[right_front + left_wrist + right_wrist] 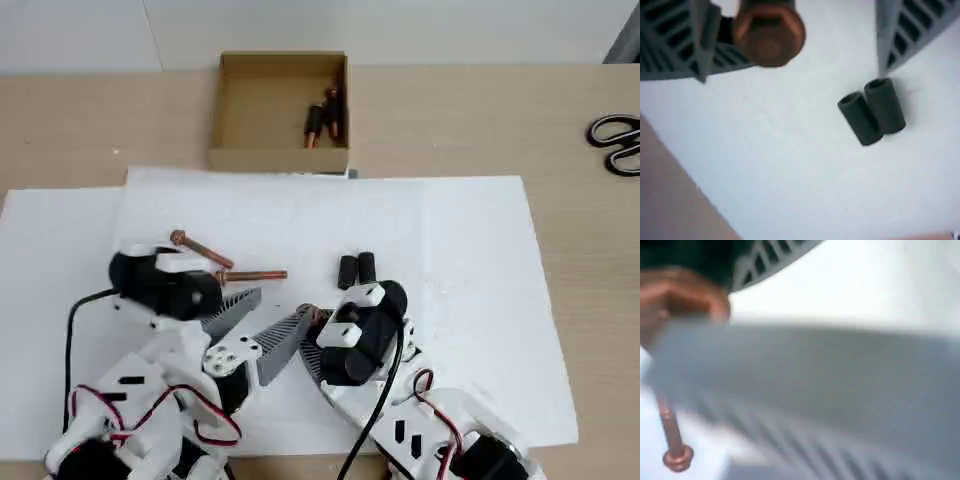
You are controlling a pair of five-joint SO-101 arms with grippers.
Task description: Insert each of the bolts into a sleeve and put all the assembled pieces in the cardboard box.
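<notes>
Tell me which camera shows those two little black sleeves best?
The left wrist view: the two black sleeves lie large, unobstructed and side by side on the white paper. The high view has them small. The right wrist view faces a loose bolt instead.

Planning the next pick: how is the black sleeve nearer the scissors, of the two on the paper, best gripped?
Probably by its two end faces, from straight above, with the grip in line with its axis. The sleeve lies flat, its long side touching the other sleeve, which leaves no gap to reach into between them; both ends look free.
</notes>
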